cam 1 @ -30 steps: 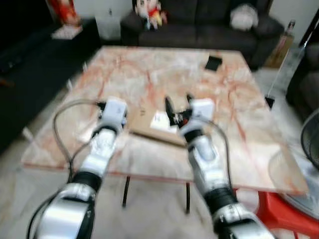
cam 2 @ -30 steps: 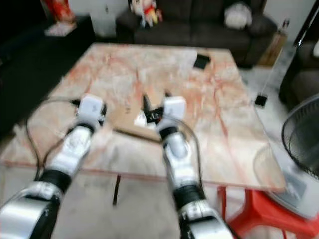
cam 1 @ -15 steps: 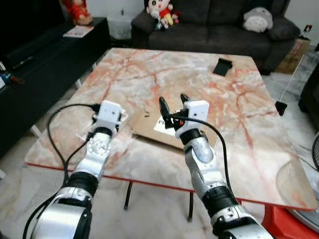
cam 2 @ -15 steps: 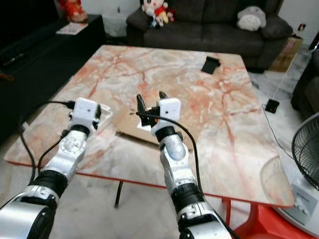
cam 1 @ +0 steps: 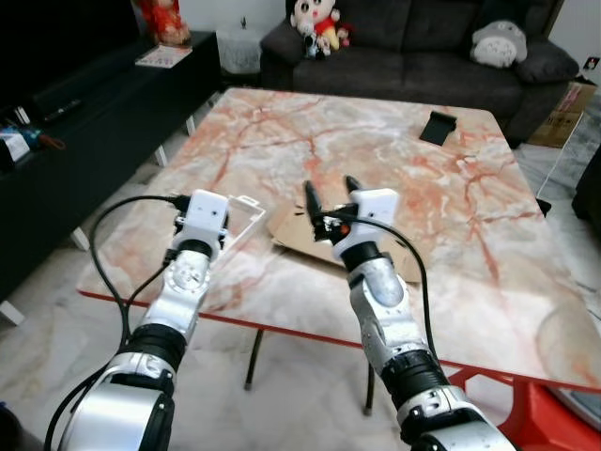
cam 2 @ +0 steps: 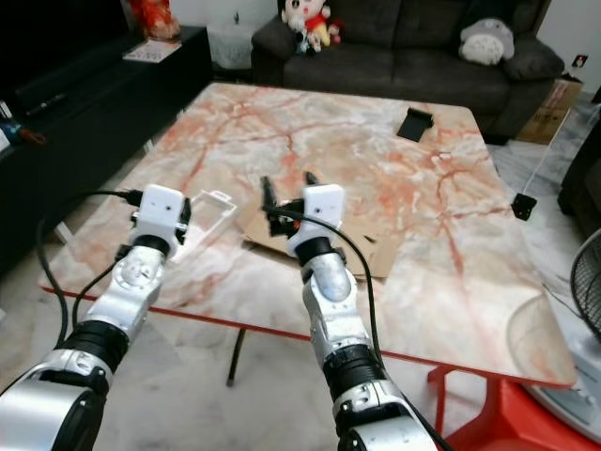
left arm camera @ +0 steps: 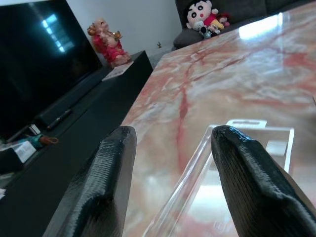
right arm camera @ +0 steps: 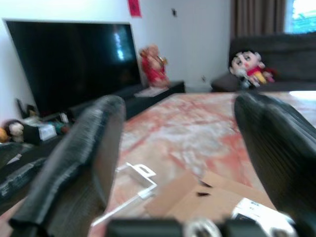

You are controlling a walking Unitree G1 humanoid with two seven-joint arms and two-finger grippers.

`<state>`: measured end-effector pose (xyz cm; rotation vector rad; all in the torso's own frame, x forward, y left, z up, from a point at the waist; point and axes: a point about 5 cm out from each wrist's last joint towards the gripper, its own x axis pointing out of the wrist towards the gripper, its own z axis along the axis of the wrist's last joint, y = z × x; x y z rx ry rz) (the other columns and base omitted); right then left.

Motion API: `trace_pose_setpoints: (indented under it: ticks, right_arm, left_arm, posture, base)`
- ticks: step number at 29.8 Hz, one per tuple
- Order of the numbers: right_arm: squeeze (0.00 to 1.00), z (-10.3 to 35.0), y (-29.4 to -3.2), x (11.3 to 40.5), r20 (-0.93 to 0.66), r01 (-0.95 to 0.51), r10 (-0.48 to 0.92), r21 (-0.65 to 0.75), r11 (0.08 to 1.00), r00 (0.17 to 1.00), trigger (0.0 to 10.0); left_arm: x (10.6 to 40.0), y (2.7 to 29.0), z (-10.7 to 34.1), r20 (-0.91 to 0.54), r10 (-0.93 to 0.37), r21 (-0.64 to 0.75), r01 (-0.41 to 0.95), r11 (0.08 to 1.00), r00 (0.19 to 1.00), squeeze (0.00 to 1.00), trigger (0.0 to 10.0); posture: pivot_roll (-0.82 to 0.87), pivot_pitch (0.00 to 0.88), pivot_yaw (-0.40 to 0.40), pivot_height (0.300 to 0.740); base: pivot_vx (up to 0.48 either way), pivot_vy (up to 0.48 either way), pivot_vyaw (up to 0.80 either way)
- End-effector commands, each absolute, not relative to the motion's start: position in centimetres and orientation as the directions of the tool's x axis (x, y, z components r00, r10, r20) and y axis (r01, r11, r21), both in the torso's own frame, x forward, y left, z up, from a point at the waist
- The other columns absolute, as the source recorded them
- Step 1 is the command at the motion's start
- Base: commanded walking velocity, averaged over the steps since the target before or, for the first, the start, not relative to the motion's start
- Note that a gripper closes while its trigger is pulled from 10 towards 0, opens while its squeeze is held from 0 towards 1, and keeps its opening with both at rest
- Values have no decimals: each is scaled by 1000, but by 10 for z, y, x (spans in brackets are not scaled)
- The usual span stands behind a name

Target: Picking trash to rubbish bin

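Cardboard point(cam 1: 324, 246) lies flat, brown, white-labelled.

pink-veined marble table point(cam 1: 441, 188) (brown cardboard point(cam 1: 300, 224))

Marble table point(cam 1: 451, 197): there was one.
Flattened cardboard point(cam 2: 376, 254): one piece.
Clear plastic packaging point(cam 2: 211, 214): one.
Black objects on the table point(cam 1: 439, 126): one.
Sofas point(cam 1: 413, 47): one.
Plush toys on the sofa: at least four.
Grippers: two, left gripper point(left arm camera: 170, 185) and right gripper point(cam 1: 329, 195).
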<state>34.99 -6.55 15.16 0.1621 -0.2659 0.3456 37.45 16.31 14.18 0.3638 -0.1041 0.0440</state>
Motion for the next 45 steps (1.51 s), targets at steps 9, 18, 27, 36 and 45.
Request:
trace_pose_setpoints:
  ticks: [9, 18, 27, 36, 45]
  right_arm:
    - [0, 154, -67, 352, 288, -350, 305, 120, 929, 908, 10000]
    - [0, 153, -66, 352, 283, -350, 305, 122, 929, 909, 10000]
    - [0, 153, -65, 352, 279, -353, 317, 87, 932, 906, 10000]
    - [0, 152, -65, 351, 272, -352, 316, 93, 931, 909, 10000]
    - [0, 152, -66, 352, 267, -347, 311, 102, 932, 912, 10000]
  left_arm:
    - [375, 151, 137, 58, -66, 390, 39, 920, 996, 0, 10000]
    - [375, 148, 141, 91, -79, 397, 37, 917, 993, 0, 10000]
    - [376, 148, 146, 113, -66, 368, 20, 929, 991, 0, 10000]
    - [377, 151, 148, 124, -58, 373, 8, 928, 991, 0, 10000]
    - [377, 154, 150, 131, -48, 374, -4, 927, 990, 0, 10000]
  posture:
    - [-32, 4, 8, 740]
    - [-31, 0, 8, 740]
    - [-33, 0, 8, 740]
    - [-30, 0, 8, 740]
    - [-30, 6, 6, 740]
  base:
    - [0, 27, 0]
    - [0, 0, 0]
    - [196, 0, 0]
    - [400, 0, 45]
    - [415, 0, 0]
